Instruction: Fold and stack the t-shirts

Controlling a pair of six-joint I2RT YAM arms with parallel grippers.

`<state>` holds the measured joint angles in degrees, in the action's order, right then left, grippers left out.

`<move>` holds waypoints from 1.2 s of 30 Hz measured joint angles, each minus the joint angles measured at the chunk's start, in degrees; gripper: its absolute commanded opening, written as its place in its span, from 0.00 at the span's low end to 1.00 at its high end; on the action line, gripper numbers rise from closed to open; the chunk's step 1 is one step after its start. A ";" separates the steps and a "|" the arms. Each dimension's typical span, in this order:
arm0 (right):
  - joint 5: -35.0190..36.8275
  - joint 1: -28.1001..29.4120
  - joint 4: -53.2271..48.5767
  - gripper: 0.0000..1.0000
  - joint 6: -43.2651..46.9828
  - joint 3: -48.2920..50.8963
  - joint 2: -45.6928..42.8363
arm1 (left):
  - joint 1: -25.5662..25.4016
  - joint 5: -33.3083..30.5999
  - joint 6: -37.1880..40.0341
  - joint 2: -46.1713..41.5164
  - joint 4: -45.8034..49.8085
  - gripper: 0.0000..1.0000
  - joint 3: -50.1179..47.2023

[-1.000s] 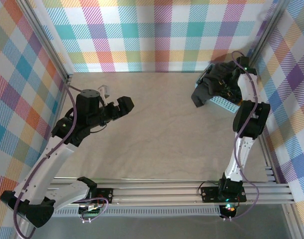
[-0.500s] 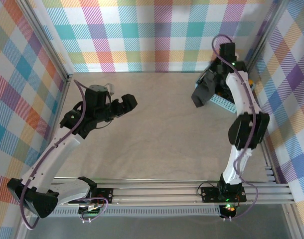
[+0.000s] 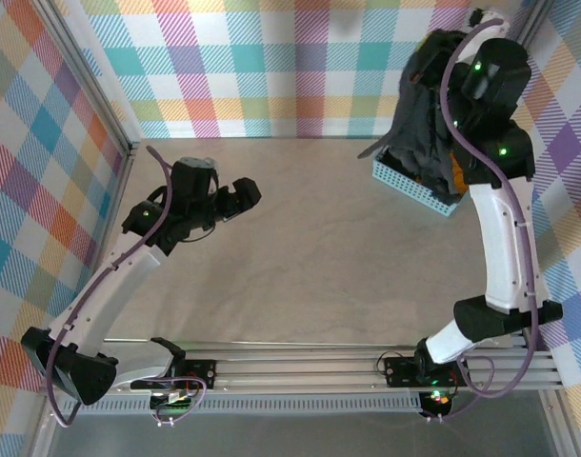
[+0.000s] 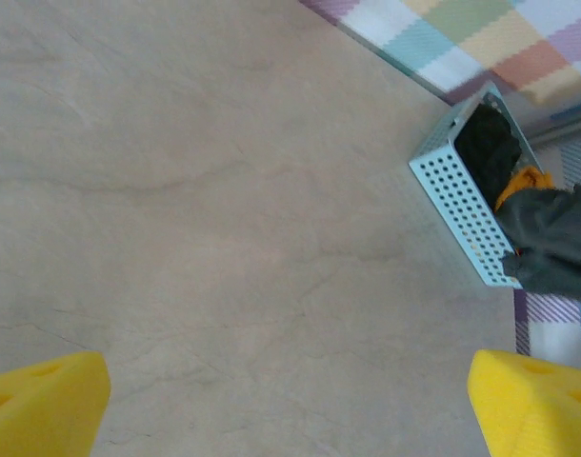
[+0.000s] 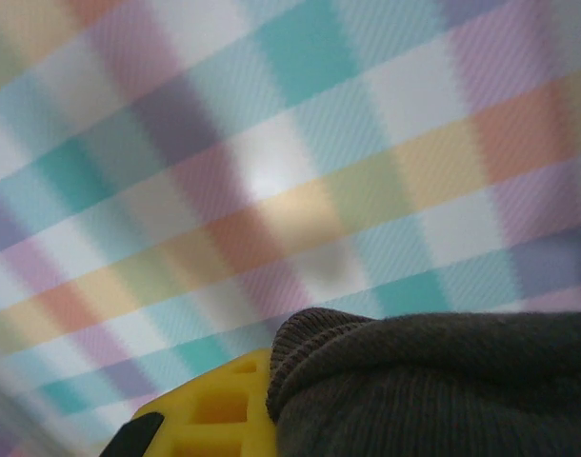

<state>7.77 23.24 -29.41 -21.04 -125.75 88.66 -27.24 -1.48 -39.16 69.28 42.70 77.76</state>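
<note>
1. Grip: right claw [image 5: 262, 411] clamps soft charcoal-grey cloth t-shirt [image 3: 424, 114], dangling above light blue perforated plastic basket [image 3: 414, 187].
2. Lift it clear of the rim before swinging tableward.
3. Left claw [image 4: 290, 409], spread wide and empty, should catch the hem.

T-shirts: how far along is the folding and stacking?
Nothing looks folded or stacked on the table yet. In hand: the right end effector holds the charcoal-grey t-shirt above the blue basket. Left to do: the black t-shirt and orange t-shirt lie in the basket; the left end effector hangs open over the table.
</note>
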 measured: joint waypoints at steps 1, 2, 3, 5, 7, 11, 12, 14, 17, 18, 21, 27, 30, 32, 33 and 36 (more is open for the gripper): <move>-0.94 2.19 0.02 0.00 -0.07 1.33 0.00 | 0.00 -1.29 0.02 -0.33 0.70 0.97 0.20; -1.79 4.46 0.20 0.00 -0.33 3.17 0.04 | 0.00 -2.43 -0.02 -0.76 1.31 0.97 0.20; -2.67 6.82 0.28 0.00 -0.81 5.40 0.24 | 0.00 -3.91 -0.02 -1.33 2.36 0.97 0.20; -4.39 11.15 0.63 0.00 -2.16 9.70 1.70 | 0.00 -6.34 -0.22 -2.45 4.26 0.97 0.20; -6.91 15.43 0.94 0.17 -4.07 13.18 5.70 | 0.00 -8.90 -0.52 -4.09 6.32 0.98 0.17; -12.22 21.22 1.27 0.50 -7.28 15.65 17.27 | 0.00 -11.89 -1.68 -7.98 8.39 0.98 -0.72; -13.55 22.18 1.46 0.54 -8.31 17.03 19.93 | 0.00 -12.35 -1.97 -8.96 8.92 0.98 -1.18; -15.47 23.74 1.46 0.58 -9.88 20.44 22.62 | 0.00 -13.00 -2.67 -10.58 10.21 0.98 -2.23; -16.59 23.69 1.49 0.60 -11.65 26.08 22.38 | 0.00 -12.59 -3.76 -11.41 11.41 0.98 -4.13; -16.79 23.12 1.66 0.60 -12.07 27.30 21.64 | 0.00 -12.09 -4.04 -11.37 11.39 0.97 -4.87; -16.63 18.75 2.64 0.59 -13.35 33.16 16.11 | 0.00 -8.59 -5.49 -9.79 11.32 0.93 -7.30; -12.72 2.93 2.56 0.57 -16.55 44.87 1.64 | -1.38 0.39 -11.63 -0.09 6.23 0.88 -10.58; -11.08 -5.09 1.20 0.57 -17.57 50.88 -2.93 | -4.22 3.65 -15.69 8.20 1.05 0.88 -10.86; -10.93 -8.79 0.13 0.57 -17.79 54.45 -4.28 | -6.25 5.33 -18.84 14.10 -2.67 0.86 -10.82; -11.26 -10.23 -0.07 0.57 -17.86 56.15 -4.63 | -7.13 5.97 -20.48 16.92 -4.37 0.85 -10.73; -12.35 -14.45 -0.98 0.56 -18.10 60.50 -4.83 | -9.31 7.45 -25.44 25.66 -8.26 0.73 -9.38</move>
<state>-4.58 8.80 -30.39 -39.13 -65.25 83.83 -36.56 5.98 -64.60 94.94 34.44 68.38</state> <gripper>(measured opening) 0.565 0.789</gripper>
